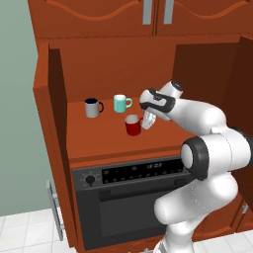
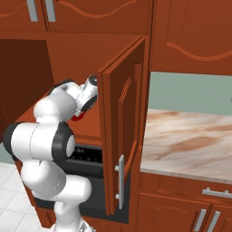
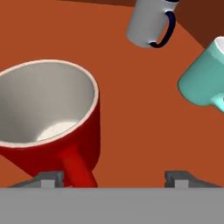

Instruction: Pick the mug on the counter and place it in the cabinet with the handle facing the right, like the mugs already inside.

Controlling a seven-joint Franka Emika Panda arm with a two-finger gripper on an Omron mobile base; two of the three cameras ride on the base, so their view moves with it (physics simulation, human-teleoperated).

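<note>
- The gripper (image 3: 113,177) hangs wide open just to the right of the red mug (image 1: 132,125), its handle between the fingertips (image 3: 50,177), nothing clasped.
- The mug stands upright on the cabinet (image 1: 113,133) shelf.
- Beyond it stand a teal mug (image 1: 120,103) and grey mug (image 1: 92,107).

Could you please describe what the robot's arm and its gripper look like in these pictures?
The arm is made of glossy white, rounded segments joined by dark grey bands at the joints. Its gripper has a white body with black trim and two small grey fingers. No cables or markings are visible.
</note>
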